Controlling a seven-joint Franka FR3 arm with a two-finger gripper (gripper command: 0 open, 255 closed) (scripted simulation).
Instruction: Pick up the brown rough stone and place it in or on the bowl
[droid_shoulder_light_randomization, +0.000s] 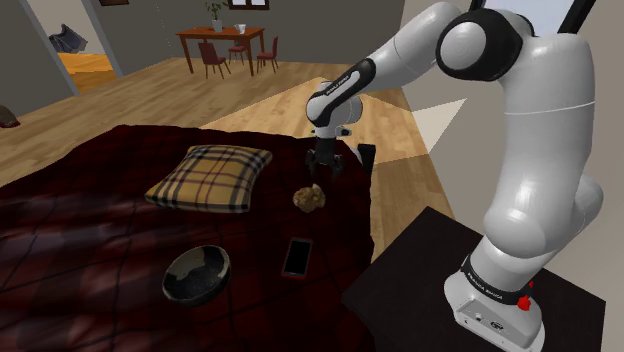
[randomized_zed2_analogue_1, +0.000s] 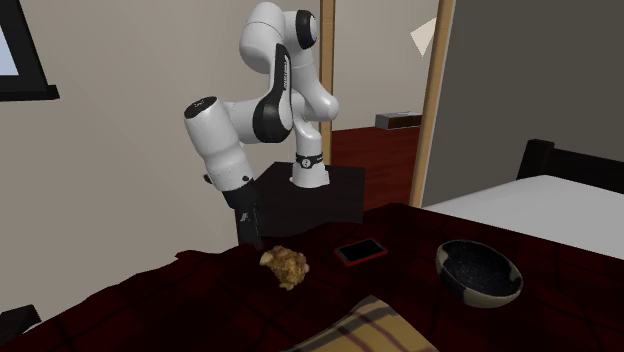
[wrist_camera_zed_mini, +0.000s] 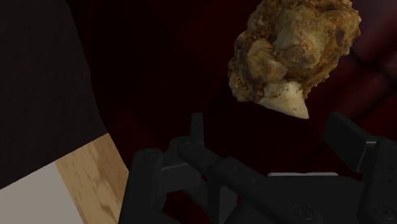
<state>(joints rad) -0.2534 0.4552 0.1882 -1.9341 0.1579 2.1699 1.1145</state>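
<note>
Stone: brown lumpy rock (droid_shoulder_light_randomization: 309, 197) lies on the dark red plaid blanket (droid_shoulder_light_randomization: 90, 230), near the bed edge; judged rigid, moderately heavy, rough enough not to slip.
Hold: best taken across the narrower middle; uneven faces may rock between the pads.
Gripper (droid_shoulder_light_randomization: 326, 165): hovers just above and beside the stone, fingers spread wide, nothing held.
Obstacles: smartphone (droid_shoulder_light_randomization: 297, 256) lies between stone and bowl (randomized_zed2_analogue_1: 485, 295); plaid pillow (droid_shoulder_light_randomization: 212, 177) nearby.

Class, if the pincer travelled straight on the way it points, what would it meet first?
Probably the dark red bedcover, just beside the brown stone, though depth is unclear.
</note>
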